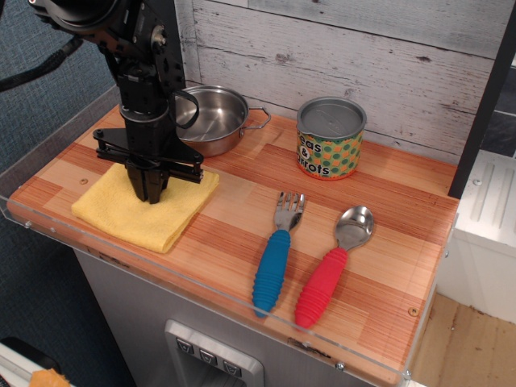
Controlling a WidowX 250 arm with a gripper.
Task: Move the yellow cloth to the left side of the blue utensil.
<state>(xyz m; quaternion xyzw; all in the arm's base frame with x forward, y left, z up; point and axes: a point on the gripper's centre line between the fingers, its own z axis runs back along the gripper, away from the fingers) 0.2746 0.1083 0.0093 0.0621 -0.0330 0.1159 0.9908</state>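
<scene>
The yellow cloth (133, 211) lies folded flat on the wooden counter, left of centre. My gripper (151, 193) points straight down with its black fingers close together, pressed onto the middle of the cloth. The blue utensil (274, 256), a fork with a ribbed blue handle, lies to the right of the cloth near the front edge. A strip of bare wood separates the cloth's right corner from the fork.
A steel pot (206, 119) stands just behind my gripper. A printed can (330, 139) stands at the back centre. A spoon with a red handle (329, 274) lies right of the fork. A clear plastic rim (48, 230) edges the counter's front and left.
</scene>
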